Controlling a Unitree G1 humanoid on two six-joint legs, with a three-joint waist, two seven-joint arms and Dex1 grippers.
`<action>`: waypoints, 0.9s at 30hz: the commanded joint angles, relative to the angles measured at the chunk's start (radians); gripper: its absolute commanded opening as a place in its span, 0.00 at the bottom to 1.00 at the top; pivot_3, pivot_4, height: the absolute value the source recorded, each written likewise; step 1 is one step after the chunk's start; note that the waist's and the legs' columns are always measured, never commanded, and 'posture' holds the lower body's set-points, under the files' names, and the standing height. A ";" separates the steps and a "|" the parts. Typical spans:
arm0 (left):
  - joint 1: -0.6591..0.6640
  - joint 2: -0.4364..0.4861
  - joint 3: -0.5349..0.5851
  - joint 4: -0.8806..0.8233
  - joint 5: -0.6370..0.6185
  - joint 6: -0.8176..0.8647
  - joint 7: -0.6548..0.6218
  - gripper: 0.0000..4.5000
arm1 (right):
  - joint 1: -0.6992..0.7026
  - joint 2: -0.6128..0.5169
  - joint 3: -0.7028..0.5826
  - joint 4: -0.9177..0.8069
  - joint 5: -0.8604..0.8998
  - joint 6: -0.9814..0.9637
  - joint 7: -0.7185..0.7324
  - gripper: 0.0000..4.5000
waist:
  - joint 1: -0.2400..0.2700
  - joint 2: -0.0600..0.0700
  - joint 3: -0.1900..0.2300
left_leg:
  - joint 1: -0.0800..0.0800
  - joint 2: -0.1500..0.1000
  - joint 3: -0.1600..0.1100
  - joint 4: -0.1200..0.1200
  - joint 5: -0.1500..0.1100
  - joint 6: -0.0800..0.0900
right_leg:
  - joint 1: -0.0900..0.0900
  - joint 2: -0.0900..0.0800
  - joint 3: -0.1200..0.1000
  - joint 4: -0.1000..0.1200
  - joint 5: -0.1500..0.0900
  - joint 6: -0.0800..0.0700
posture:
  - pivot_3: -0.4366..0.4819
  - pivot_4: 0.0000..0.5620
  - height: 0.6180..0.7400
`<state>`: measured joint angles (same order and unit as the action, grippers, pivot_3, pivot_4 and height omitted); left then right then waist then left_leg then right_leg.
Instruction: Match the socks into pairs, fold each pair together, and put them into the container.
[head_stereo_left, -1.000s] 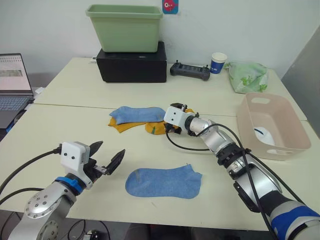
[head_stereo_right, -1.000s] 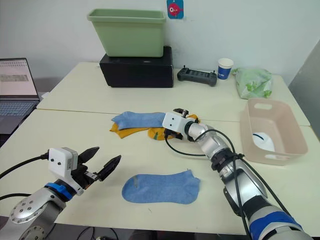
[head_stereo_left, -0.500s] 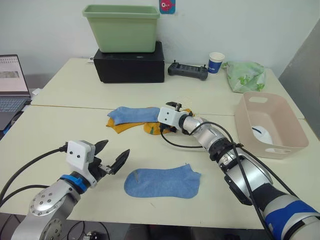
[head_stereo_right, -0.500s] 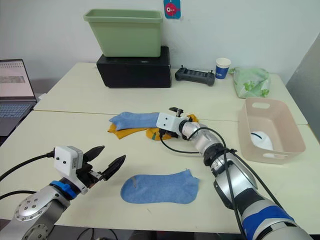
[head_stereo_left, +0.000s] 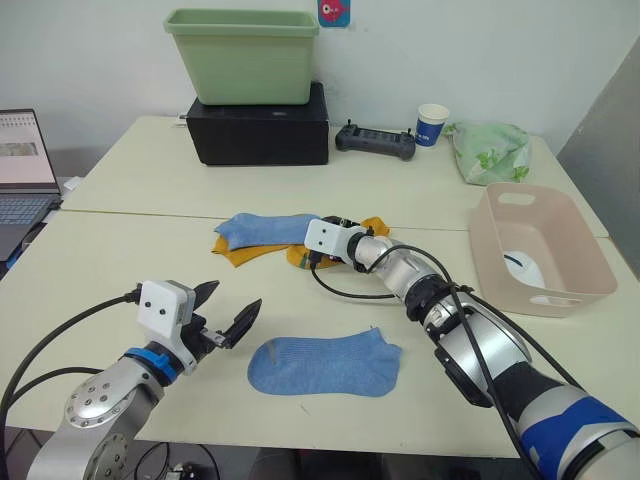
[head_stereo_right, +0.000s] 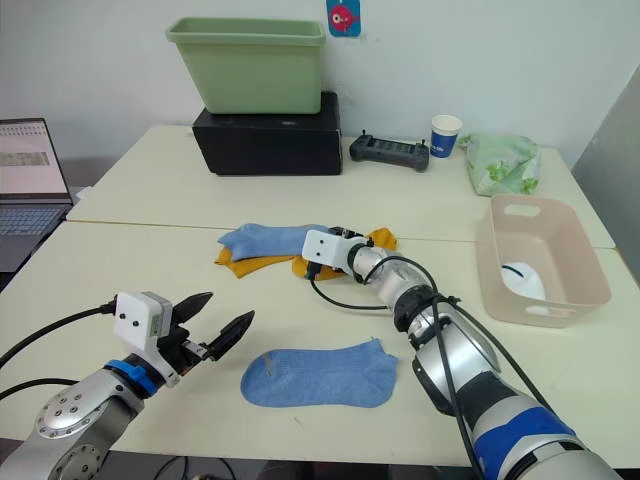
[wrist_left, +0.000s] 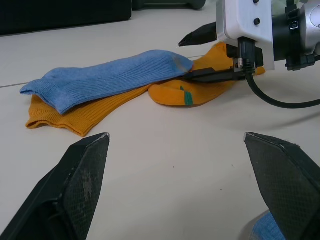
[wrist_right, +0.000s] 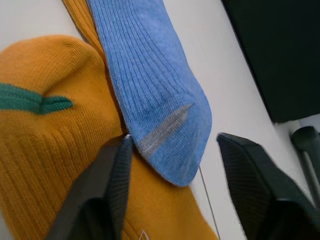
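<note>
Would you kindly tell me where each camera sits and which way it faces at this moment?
Left eye view: on the head, looking down over the table; both arms show.
Right eye view: beside it, same scene.
Left wrist view: on the left arm, facing the blue sock on the mustard socks; its own open fingers show, plus the right gripper.
Right wrist view: on the right arm, close over that sock, open fingers around its toe.
Both wrist views share that pile.

Two pale cream tables pushed edge to edge. Plain white wall behind, small red-and-blue sticker stuck high up.
</note>
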<state>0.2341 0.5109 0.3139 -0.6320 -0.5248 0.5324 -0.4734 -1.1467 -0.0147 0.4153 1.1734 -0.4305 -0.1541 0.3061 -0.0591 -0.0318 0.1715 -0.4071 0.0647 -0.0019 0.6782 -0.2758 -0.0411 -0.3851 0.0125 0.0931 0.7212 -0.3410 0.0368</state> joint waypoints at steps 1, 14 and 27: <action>0.000 0.005 0.001 -0.022 0.004 -0.024 -0.006 1.00 | -0.029 0.014 -0.046 -0.021 0.048 0.001 0.028 0.32 | 0.000 0.000 0.000 | 0.000 0.000 0.000 0.000 0.000 0.000 | 0.000 0.000 0.000 0.000 0.000 0.000 | 0.48 0.27 0.64; 0.000 -0.001 0.012 -0.006 0.005 -0.025 0.005 1.00 | 0.072 -0.002 -0.084 -0.229 0.120 0.016 0.146 0.00 | 0.000 0.000 0.000 | -0.001 0.000 -0.001 0.000 0.000 0.000 | -0.001 0.000 0.000 0.000 0.000 0.000 | 0.48 0.27 0.64; -0.036 0.036 0.056 0.072 0.022 -0.034 -0.009 1.00 | 0.368 -0.261 -0.138 -1.005 0.223 0.121 0.407 0.00 | 0.015 0.001 0.000 | -0.003 0.000 -0.004 0.000 0.000 0.000 | -0.001 -0.001 -0.003 -0.001 0.000 0.000 | 0.48 0.27 0.64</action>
<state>0.2008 0.5332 0.3423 -0.5574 -0.5053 0.5170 -0.4743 -0.7910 -0.2353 0.3294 0.3043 -0.2456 -0.0321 0.6696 -0.0444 -0.0312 0.1719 -0.4117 0.0643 -0.0075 0.6782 -0.2758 -0.0412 -0.3859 0.0109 0.0886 0.7189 -0.3410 0.0369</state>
